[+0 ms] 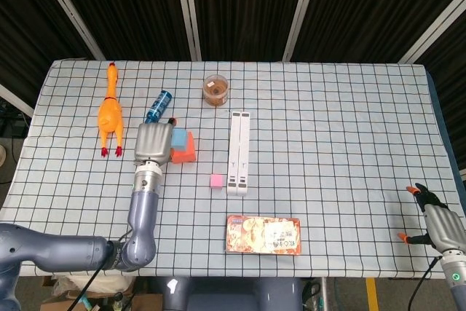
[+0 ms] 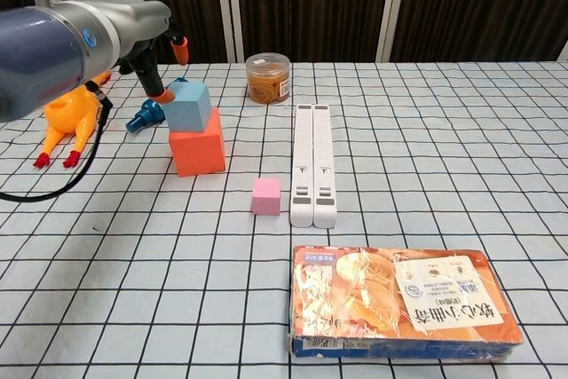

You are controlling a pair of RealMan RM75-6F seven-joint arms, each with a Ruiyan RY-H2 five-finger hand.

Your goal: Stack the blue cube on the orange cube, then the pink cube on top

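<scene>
On top of the orange foam cube [image 2: 197, 153] sits the light blue cube [image 2: 188, 106], so step 1 looks done. Left hand [image 2: 161, 64] hovers just beside it, fingers apart, holding nothing. Next comes the small pink cube [image 2: 266, 195], alone on the checked desk [image 2: 426, 175]. Right hand [image 1: 435, 225] idles, fingers apart.

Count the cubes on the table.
3: blue cube sits atop the orange cube; pink cube lies alone on the cloth, left of the white bars.
</scene>
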